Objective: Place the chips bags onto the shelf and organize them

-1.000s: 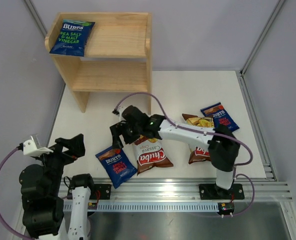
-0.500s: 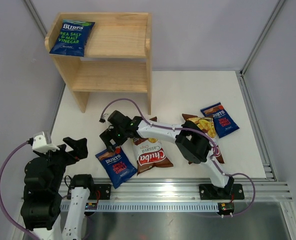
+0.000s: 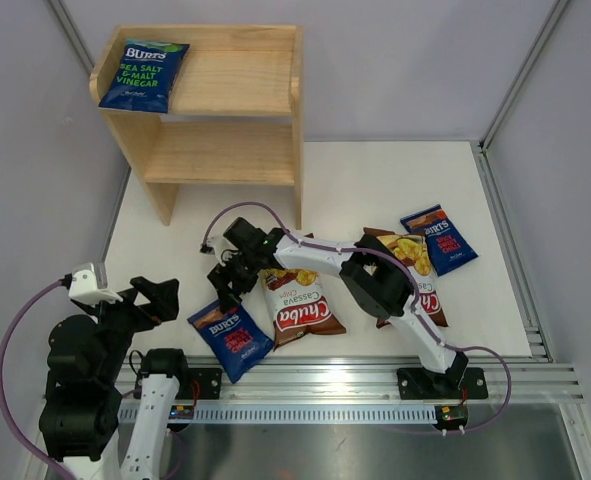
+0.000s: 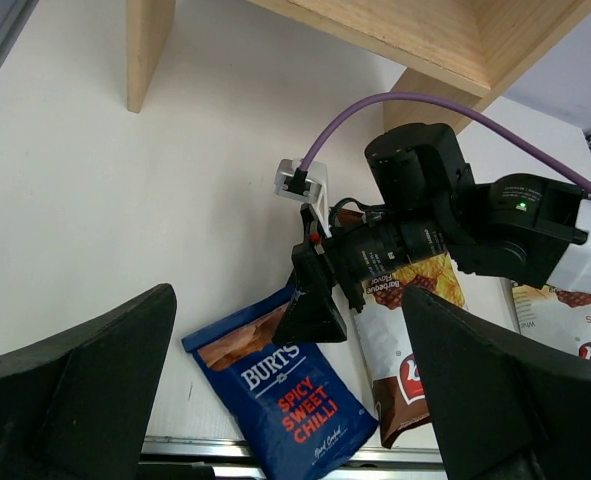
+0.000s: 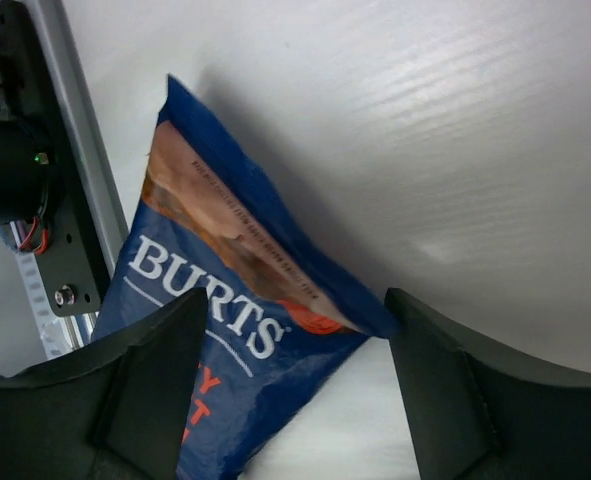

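Note:
The wooden shelf [image 3: 237, 150] stands at the back left, with a blue Burts bag with green text [image 3: 143, 75] on its top tier. A blue Burts "Spicy Sweet Chilli" bag [image 3: 232, 337] lies near the front edge; it also shows in the left wrist view [image 4: 293, 395] and the right wrist view [image 5: 210, 290]. My right gripper [image 3: 230, 287] is open, low over that bag's top end, its jaws either side of the corner [image 5: 293, 395]. A Chuba bag [image 3: 301, 308] lies beside it. A second Chuba bag [image 3: 412, 262] and a third Burts bag [image 3: 439, 238] lie at the right. My left gripper [image 3: 153, 298] is open and empty, raised at the front left.
The right arm [image 3: 375, 275] stretches across the table over the second Chuba bag, its purple cable looping beside the shelf's right side panel [image 3: 297, 170]. An aluminium rail [image 3: 355, 380] runs along the front edge. The shelf's lower tier [image 3: 220, 150] holds nothing.
My right gripper has swung left and come down onto the top end of the Spicy Sweet Chilli bag, which has shifted slightly. The left arm has shifted a little.

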Controlling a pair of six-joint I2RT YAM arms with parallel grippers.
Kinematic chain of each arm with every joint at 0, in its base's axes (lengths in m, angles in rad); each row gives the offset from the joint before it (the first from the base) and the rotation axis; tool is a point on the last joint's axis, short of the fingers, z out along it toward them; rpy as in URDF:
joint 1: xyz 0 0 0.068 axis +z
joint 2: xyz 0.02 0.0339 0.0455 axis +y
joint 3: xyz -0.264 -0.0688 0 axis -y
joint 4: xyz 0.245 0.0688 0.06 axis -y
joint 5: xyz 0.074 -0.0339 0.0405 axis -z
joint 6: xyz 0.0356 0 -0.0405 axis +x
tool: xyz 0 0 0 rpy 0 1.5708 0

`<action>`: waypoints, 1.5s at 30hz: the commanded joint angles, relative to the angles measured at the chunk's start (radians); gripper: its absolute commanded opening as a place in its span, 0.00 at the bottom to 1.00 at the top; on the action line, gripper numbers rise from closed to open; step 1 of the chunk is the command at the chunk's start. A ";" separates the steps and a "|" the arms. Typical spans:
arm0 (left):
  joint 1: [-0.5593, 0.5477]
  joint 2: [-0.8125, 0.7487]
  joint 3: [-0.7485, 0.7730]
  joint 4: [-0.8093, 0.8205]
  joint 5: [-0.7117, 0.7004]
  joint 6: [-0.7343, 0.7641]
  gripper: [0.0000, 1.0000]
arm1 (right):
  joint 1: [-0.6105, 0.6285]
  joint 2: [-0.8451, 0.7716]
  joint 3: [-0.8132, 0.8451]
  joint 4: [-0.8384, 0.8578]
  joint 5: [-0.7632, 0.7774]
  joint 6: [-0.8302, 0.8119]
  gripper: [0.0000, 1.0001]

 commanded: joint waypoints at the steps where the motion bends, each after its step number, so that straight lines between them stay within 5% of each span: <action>1: -0.004 -0.003 -0.009 0.034 0.042 0.024 0.99 | -0.009 0.027 0.023 0.035 -0.094 -0.034 0.76; 8: -0.005 0.001 -0.010 0.039 0.041 0.026 0.99 | -0.018 0.002 -0.004 0.073 -0.125 -0.034 0.44; 11: -0.004 0.000 -0.018 0.042 0.041 0.029 0.99 | -0.020 -0.006 -0.009 0.085 -0.136 -0.034 0.23; 13: -0.005 0.000 -0.023 0.046 0.038 0.027 0.99 | -0.020 -0.004 -0.015 0.110 -0.134 -0.025 0.26; 14: -0.005 0.000 -0.023 0.045 0.036 0.027 0.99 | -0.020 0.001 -0.011 0.111 -0.133 -0.021 0.45; 16: -0.004 0.000 -0.024 0.045 0.036 0.029 0.99 | -0.021 0.020 0.000 0.107 -0.134 -0.028 0.55; 26: -0.030 0.003 -0.024 0.046 0.042 0.032 0.99 | -0.024 0.105 0.103 0.091 -0.234 -0.066 0.61; 33: -0.031 -0.003 -0.026 0.045 0.038 0.032 0.99 | -0.023 0.120 0.072 0.114 -0.311 -0.058 0.43; 37: -0.031 -0.005 -0.030 0.043 0.041 0.030 0.99 | -0.023 0.117 0.037 0.176 -0.337 -0.020 0.25; 38: -0.031 -0.006 -0.032 0.043 0.039 0.030 0.99 | -0.023 0.113 0.019 0.193 -0.337 -0.014 0.10; 40: -0.031 -0.011 -0.033 0.043 0.036 0.030 0.99 | -0.024 0.091 0.002 0.235 -0.329 0.012 0.00; 45: -0.033 -0.015 -0.026 0.037 0.029 0.032 0.99 | -0.024 -0.005 -0.052 0.288 -0.276 0.077 0.00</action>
